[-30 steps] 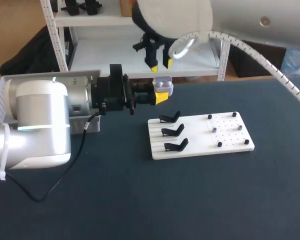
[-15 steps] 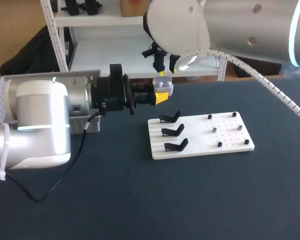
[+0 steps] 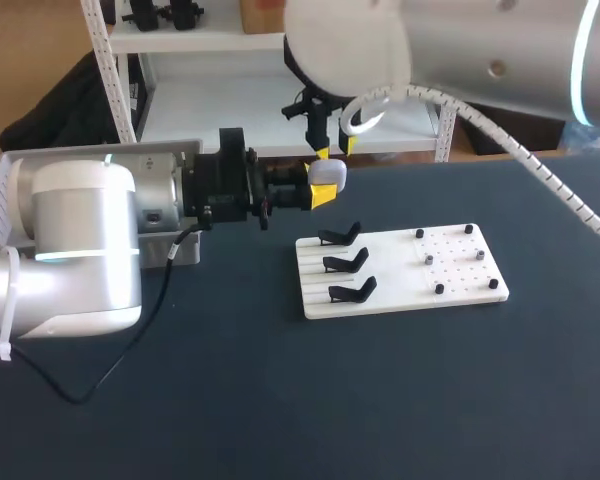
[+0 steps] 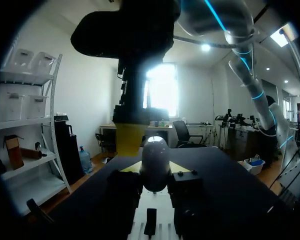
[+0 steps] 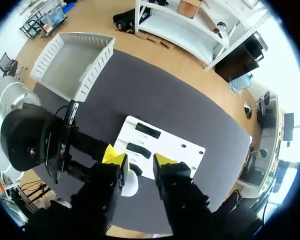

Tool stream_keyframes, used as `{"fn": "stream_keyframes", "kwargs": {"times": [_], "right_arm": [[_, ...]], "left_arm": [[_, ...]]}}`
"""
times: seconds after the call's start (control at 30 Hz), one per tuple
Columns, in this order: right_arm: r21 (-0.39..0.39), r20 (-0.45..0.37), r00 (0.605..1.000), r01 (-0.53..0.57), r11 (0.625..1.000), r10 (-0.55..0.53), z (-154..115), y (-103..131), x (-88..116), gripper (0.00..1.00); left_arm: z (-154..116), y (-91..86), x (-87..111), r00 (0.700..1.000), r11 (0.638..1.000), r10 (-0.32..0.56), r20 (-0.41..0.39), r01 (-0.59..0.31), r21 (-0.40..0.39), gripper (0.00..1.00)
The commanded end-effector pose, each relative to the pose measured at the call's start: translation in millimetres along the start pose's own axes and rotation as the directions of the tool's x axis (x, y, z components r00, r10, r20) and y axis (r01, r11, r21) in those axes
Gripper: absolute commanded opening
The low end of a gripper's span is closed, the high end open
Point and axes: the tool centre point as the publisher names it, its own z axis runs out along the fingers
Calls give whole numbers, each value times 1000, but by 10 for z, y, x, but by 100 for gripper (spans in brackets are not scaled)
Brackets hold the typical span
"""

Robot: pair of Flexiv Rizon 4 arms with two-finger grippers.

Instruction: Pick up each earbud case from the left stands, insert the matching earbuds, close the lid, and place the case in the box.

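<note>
My left gripper [image 3: 318,190] comes in level from the left above the table's back middle and is shut on a white earbud case [image 3: 328,172]. In the left wrist view the case [image 4: 155,156] stands upright between the fingers, rounded and with its lid down. My right gripper [image 3: 336,150] hangs straight down over it, open, one yellow fingertip [image 4: 130,138] just at the case's top. From the right wrist the case [image 5: 131,184] lies under one finger, not between the two [image 5: 139,161].
A white board [image 3: 460,275] lies at mid-table with three black stands [image 3: 345,262] on its left half and small black pegs on its right. A white slatted box [image 5: 70,65] sits at the table's left back, partly behind my left arm [image 3: 80,250].
My right gripper has come down and slightly right onto the top of the case. The case showed an open top before and now looks closed and rounded. The left arm has kept still.
</note>
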Motion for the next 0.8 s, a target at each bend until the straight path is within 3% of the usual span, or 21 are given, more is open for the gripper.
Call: {"fn": "stream_keyframes", "kwargs": {"times": [0.03, 0.2, 0.3, 0.37, 0.4, 0.43, 0.53, 0.8], "right_arm": [[-4, 61, 997, -39, 999, 39, -101, -63, 131, 33], [-25, 175, 973, -147, 989, 150, -369, -276, 159, 34], [-75, 250, 944, -203, 976, 216, -385, -405, 256, 40], [-74, 281, 933, -213, 974, 225, -331, -436, 328, 46], [-92, 299, 926, -212, 973, 230, -298, -442, 373, 58], [-113, 309, 920, -215, 970, 240, -255, -442, 420, 80], [-156, 316, 913, -216, 964, 256, -136, -431, 564, 100], [-156, 316, 913, -216, 964, 256, -136, -431, 564, 100]], "left_arm": [[-1, -7, 5, 1000, 1000, 1, 3, -1, -4, 0], [-1, -7, 5, 1000, 1000, 1, 3, -1, -4, 0], [-1, -7, 5, 1000, 1000, 1, 3, -1, -4, 0], [-137, 54, -156, 999, 999, 45, 30, -44, -11, 0], [-217, 90, -229, 997, 998, 65, 35, -64, -21, 0], [-308, 129, -303, 996, 996, 82, 39, -81, -31, 0], [-618, 272, -468, 991, 988, 136, 11, -135, -81, 0], [-1512, 602, -661, 976, 954, 192, -103, -211, -213, 0]]}}
